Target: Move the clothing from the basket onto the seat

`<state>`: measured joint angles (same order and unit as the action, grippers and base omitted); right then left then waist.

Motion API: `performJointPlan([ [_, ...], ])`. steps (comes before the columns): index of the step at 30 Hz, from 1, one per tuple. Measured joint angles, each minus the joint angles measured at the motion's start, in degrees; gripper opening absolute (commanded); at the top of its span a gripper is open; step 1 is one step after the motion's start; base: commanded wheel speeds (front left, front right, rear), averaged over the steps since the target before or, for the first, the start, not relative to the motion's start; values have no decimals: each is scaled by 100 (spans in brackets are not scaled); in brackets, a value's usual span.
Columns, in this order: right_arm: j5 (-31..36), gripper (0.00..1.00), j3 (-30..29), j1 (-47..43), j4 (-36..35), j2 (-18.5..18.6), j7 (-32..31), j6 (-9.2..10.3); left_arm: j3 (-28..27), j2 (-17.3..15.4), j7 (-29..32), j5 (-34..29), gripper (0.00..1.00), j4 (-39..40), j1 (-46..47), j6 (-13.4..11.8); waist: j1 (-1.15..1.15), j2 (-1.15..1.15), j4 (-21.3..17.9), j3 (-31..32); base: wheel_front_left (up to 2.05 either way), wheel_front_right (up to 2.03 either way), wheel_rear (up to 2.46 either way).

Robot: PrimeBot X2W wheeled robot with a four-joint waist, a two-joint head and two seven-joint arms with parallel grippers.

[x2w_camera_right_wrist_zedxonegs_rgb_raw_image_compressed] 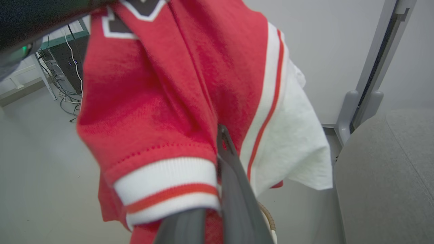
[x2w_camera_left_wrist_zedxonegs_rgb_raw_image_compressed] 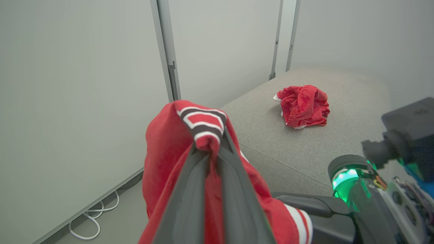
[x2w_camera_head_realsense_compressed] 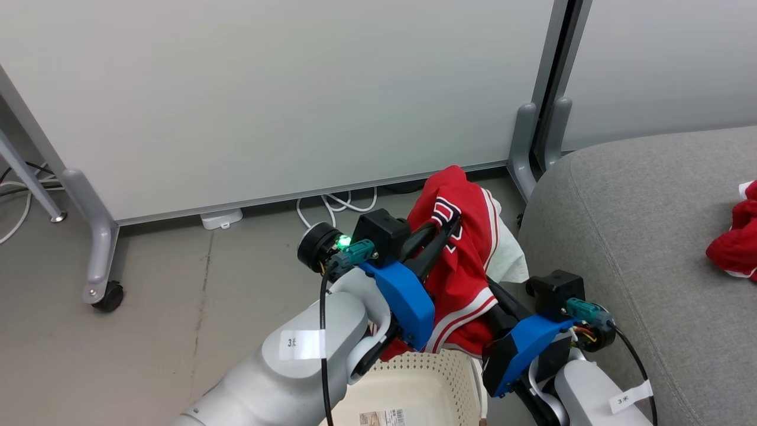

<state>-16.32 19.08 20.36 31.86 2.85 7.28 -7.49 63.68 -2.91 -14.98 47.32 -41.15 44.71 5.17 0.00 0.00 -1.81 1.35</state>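
- left gripper [x2w_camera_head_realsense_compressed: 447,228] [x2w_camera_left_wrist_zedxonegs_rgb_raw_image_compressed: 207,146]: jaws narrow, pinched tight on a fold of the red jersey [x2w_camera_head_realsense_compressed: 461,266] [x2w_camera_left_wrist_zedxonegs_rgb_raw_image_compressed: 168,145] right by the black-and-white lettering, fabric bunched between the two dark fingers
- right gripper [x2w_camera_right_wrist_zedxonegs_rgb_raw_image_compressed: 221,144]: jaws closed too, clamped on the same jersey lower down, at the hem with the white and red stripe band; one finger is partly under the cloth
- in the head view the right gripper's tips are hidden behind the jersey
- red jersey: up in the air, hanging between both grippers, white lining showing on the sofa side
- jersey is above the far end of the basket [x2w_camera_head_realsense_compressed: 434,378]; lower hem is at rim level, cannot tell if it touches
- basket: cream perforated, at the bottom of the head view between the two forearms, a label lying on its bottom
- sofa [x2w_camera_head_realsense_compressed: 639,236] [x2w_camera_left_wrist_zedxonegs_rgb_raw_image_compressed: 288,149]: grey, to the robot's right, just beside the basket
- second red garment [x2w_camera_head_realsense_compressed: 736,242] [x2w_camera_left_wrist_zedxonegs_rgb_raw_image_compressed: 303,105]: crumpled in a heap on the sofa cushion, well apart from the held jersey
- white partition panels [x2w_camera_head_realsense_compressed: 266,100] behind, white cables [x2w_camera_head_realsense_compressed: 337,204] on the grey floor [x2w_camera_head_realsense_compressed: 177,307] at their foot
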Motion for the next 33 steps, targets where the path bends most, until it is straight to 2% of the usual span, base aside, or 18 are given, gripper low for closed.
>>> performJointPlan([
  [1,-1,0,1,1,0,0,10,0,-3,0,0,0,74,-4,-1,1,0,0,-1,-3,0,0,0],
  [2,-2,0,0,2,2,0,11,0,-4,0,0,0,100,-9,-1,2,0,0,0,-6,0,0,0],
  [16,-18,0,-2,9,21,0,22,1,-30,1,-1,-44,100,-29,-1,-15,0,0,51,-40,0,0,0],
  [21,-20,0,-26,9,20,0,54,0,-227,1,-2,-194,100,37,-131,-44,0,0,69,-43,0,0,0],
  [26,-10,0,-81,4,-18,0,62,0,-858,-36,-2,-611,100,316,-621,-68,0,0,79,-65,0,0,0],
  [33,68,0,-215,-65,-169,0,59,0,-1912,-326,-3,-1489,100,1203,-1701,-21,0,0,111,-96,0,0,0],
])
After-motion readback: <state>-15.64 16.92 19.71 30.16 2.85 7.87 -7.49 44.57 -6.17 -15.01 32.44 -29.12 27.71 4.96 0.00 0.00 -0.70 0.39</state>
